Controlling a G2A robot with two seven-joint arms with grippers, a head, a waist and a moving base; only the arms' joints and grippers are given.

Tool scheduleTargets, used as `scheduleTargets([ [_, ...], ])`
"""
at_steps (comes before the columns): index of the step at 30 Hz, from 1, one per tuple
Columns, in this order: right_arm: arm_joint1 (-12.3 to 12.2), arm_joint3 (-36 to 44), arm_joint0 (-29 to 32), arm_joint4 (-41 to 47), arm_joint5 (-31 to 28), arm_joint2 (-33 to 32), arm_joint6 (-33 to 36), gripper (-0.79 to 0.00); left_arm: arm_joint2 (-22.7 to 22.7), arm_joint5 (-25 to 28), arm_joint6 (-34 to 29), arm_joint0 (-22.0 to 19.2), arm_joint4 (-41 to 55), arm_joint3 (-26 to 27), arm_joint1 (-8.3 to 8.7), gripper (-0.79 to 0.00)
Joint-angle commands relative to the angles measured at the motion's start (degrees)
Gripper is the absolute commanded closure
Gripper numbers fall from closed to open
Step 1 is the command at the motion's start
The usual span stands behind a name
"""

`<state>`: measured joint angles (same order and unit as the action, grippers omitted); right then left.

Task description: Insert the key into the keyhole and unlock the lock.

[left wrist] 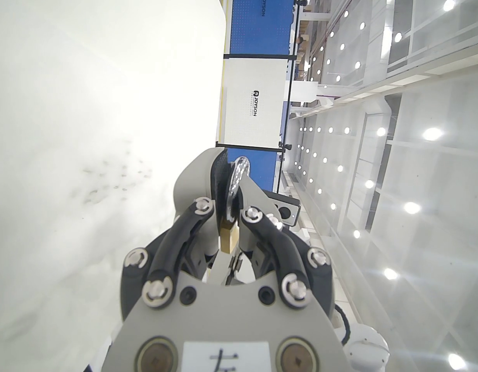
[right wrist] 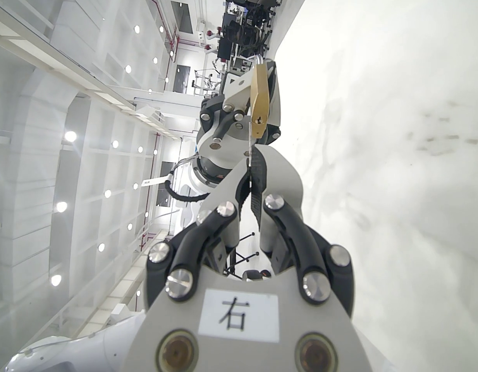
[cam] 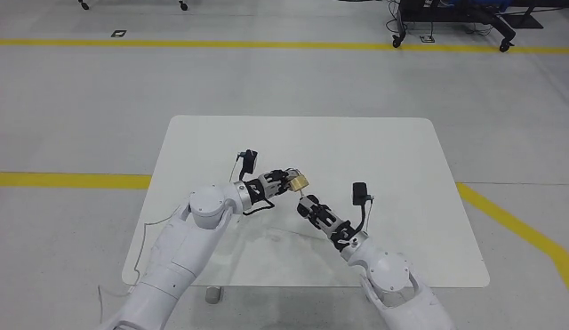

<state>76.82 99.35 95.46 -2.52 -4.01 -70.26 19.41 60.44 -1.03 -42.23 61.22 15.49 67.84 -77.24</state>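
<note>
I see both arms meet above the middle of the white rectangular table, a little toward its near edge. The left gripper is on the left side and has the small brass-coloured metal padlock clamped between its fingers, above the table top. The right gripper is just beside it, to the right and nearer to the robot, and it pinches the thin silver metal key. The key points at the keyhole end of the padlock, very close; if it touches, I cannot tell. Behind the table a yellow floor line runs across from left to right.
</note>
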Motion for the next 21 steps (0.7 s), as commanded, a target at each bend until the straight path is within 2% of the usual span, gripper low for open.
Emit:
scheduleTargets([
  [1,0.0,0.0,0.0,0.0,0.0,0.1,-0.3,0.0,0.1,-0.2,0.1,0.0,0.4,-0.2,0.0,0.0],
  [21,-0.4,-0.5,-0.7,-1.7,1.0,1.1,-1.9,0.0,-0.7,-0.3,0.7,-0.1,0.7,-0.4,-0.07,0.0],
])
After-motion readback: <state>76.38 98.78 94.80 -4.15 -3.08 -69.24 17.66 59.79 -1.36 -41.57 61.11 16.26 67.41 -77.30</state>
